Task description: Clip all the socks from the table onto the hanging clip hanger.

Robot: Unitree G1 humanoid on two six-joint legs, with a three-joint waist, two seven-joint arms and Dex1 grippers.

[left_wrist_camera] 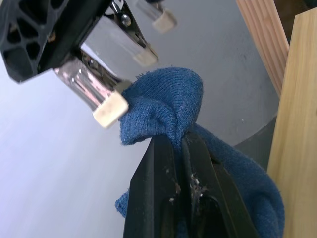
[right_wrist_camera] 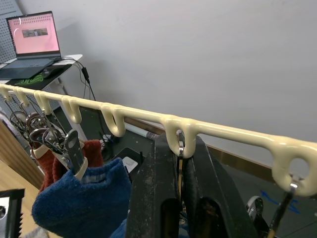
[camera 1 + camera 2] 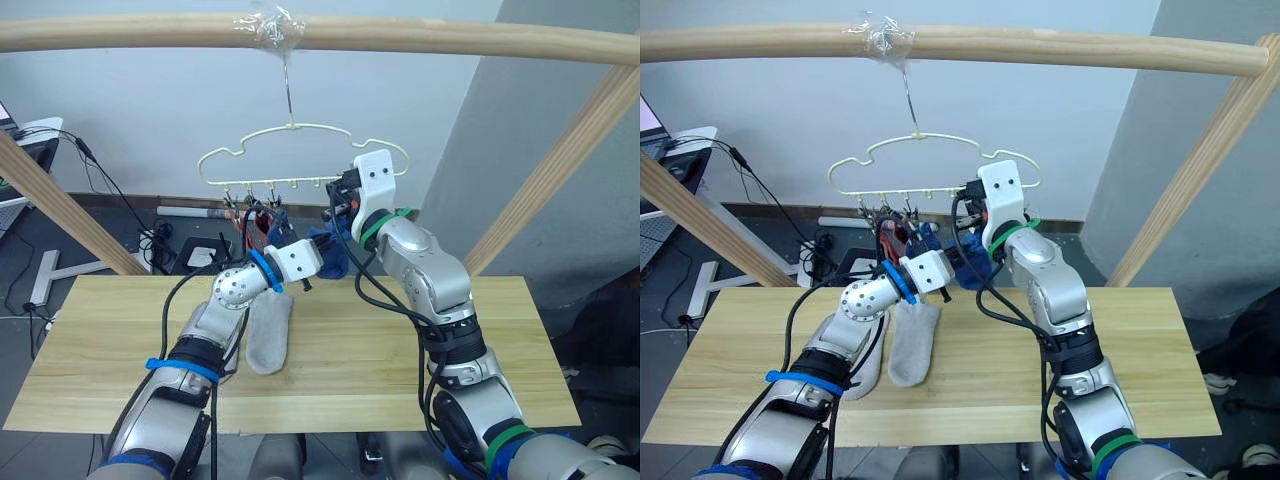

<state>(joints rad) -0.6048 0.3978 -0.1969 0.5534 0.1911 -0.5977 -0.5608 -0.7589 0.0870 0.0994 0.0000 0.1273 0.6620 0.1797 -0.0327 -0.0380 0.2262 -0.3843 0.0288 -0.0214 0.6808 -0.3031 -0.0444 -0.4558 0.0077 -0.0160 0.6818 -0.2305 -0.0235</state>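
Left claw [image 1: 181,148]: pinched shut on a bunched fold of the blue sock [image 1: 168,106], lifting it toward a metal clip [image 1: 101,96].
Right claw [image 2: 181,163]: closed around a clip's top, right under the hanger [image 2: 223,131] bar.
Sock feel: soft knit, light and floppy — grab near the cuff edge so a thin lip reaches the clip.
Clips: shiny steel, pale rubber tips, springy — I'd guess they need a firm squeeze.
Already hung: two red socks [image 2: 59,158] and another blue one [image 2: 81,196].
Table [image 3: 400,350]: pale wood planks, grey sock [image 3: 268,335] lying flat below the hanger.
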